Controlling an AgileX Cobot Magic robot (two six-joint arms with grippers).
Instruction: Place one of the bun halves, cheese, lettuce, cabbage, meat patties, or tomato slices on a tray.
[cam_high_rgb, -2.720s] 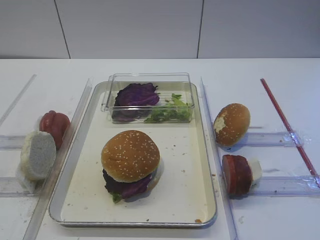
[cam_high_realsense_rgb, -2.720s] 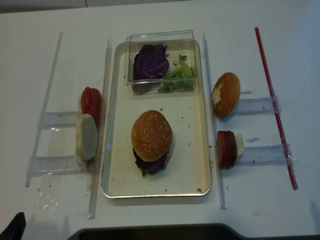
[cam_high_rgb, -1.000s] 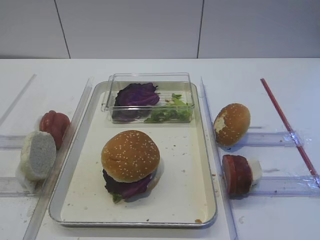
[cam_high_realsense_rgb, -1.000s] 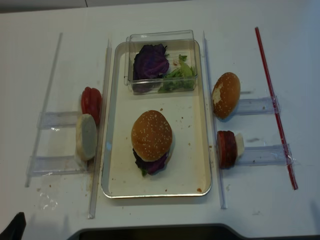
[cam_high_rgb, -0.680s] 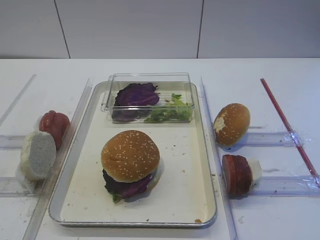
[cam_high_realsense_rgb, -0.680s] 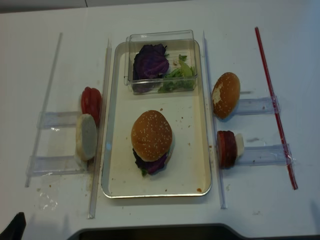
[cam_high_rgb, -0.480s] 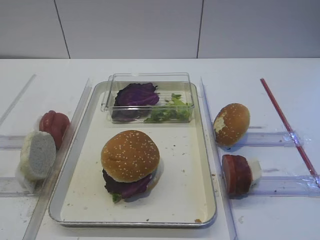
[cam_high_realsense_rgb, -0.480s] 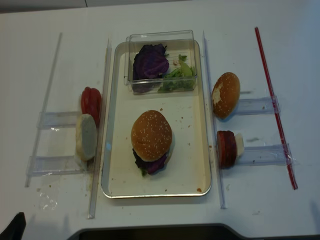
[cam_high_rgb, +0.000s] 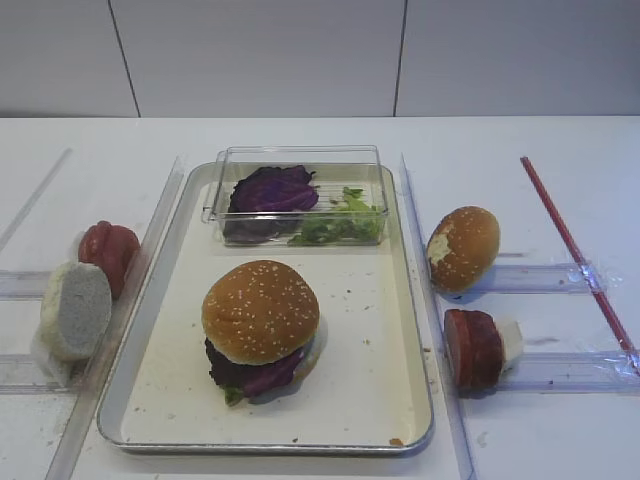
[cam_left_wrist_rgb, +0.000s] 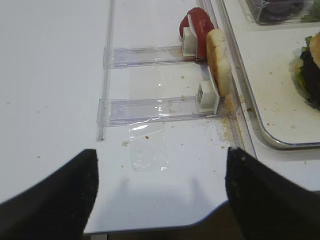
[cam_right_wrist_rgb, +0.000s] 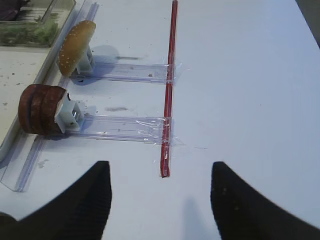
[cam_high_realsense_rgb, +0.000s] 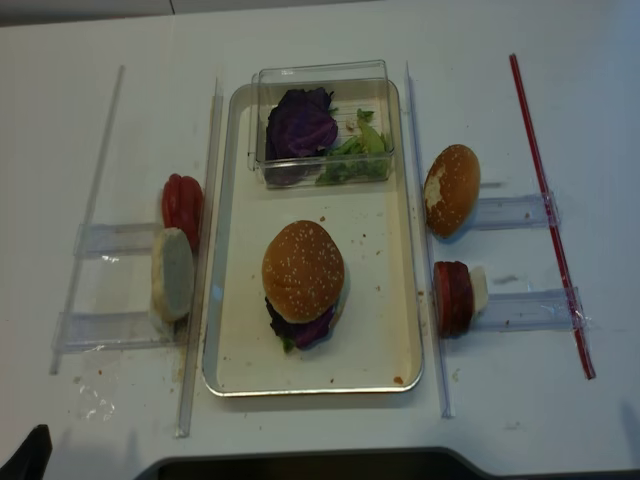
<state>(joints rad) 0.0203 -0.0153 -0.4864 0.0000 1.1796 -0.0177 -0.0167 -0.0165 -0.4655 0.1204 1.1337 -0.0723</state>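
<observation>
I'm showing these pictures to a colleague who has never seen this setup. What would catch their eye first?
Probably the assembled burger, its sesame-seeded bun top over purple leaves, sitting near the front of the tray. Next, the clear plastic box at the tray's far end, holding dark purple cabbage and green lettuce. Then the meat patties standing on edge on a clear rack to the tray's right.

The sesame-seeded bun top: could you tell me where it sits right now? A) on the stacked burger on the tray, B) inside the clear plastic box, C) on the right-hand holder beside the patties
A: the sesame-seeded bun top caps purple cabbage on the tray.
</observation>
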